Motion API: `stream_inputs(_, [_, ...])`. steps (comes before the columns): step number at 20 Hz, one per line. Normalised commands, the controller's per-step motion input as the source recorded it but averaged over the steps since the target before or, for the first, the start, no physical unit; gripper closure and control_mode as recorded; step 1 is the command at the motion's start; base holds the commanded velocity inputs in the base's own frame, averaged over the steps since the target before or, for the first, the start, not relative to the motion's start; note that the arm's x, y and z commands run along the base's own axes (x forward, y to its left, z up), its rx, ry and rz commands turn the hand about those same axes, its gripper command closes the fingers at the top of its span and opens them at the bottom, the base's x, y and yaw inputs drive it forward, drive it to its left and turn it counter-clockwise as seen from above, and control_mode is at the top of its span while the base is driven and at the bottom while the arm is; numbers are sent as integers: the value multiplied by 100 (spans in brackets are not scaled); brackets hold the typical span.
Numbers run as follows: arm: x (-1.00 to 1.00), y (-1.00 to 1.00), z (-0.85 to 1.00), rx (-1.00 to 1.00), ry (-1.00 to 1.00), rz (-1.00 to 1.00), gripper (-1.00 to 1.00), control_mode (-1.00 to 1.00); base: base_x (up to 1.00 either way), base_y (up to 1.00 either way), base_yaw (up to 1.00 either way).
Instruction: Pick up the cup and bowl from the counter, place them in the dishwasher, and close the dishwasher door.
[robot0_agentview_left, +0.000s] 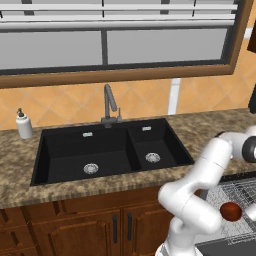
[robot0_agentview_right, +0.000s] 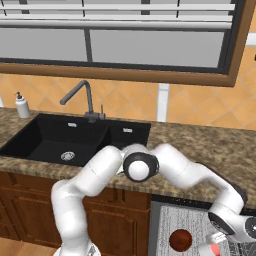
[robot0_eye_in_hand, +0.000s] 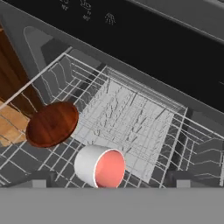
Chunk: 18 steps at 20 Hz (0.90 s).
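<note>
The dishwasher stands open with its grey wire rack (robot0_eye_in_hand: 135, 109) (robot0_agentview_left: 239, 190) (robot0_agentview_right: 172, 220) pulled out under the granite counter (robot0_agentview_right: 215, 150). A round brown bowl (robot0_eye_in_hand: 52, 124) (robot0_agentview_left: 231, 211) (robot0_agentview_right: 180, 240) rests tilted in the rack's left part. Just beside it lies a white cup (robot0_eye_in_hand: 100, 166) (robot0_agentview_right: 214, 249) with a red inside, on its side on the wires. My gripper (robot0_eye_in_hand: 111, 180) (robot0_agentview_right: 220, 241) hovers well above the rack, open, its fingertips (robot0_eye_in_hand: 40, 177) spread wide high above the cup and apart from it. The grey door (robot0_agentview_left: 225, 248) lies lowered at the bottom.
A black double sink (robot0_agentview_left: 107, 150) with a grey faucet (robot0_agentview_left: 109, 105) sits in the counter to the left. A white soap dispenser (robot0_agentview_left: 23, 125) stands at its far left. Brown wooden cabinets (robot0_agentview_left: 100, 225) flank the dishwasher, and a cabinet side (robot0_eye_in_hand: 13, 87) borders the rack.
</note>
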Motion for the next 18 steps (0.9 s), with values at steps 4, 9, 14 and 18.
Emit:
stream_inputs(4, [-15, -3, 23, 12, -20, -9, -100, -100, 0, 0, 0])
stream_inputs(9, [-18, -5, 18, 11, -23, -6, -100, -100, 0, 0, 0])
stream_inputs(14, [-66, 1, -2, 4, -24, -3, -100, -100, 0, 0, 0])
stream_inputs(18, [-100, 1, -5, 4, -45, 0, -100, -100, 0, 0, 0])
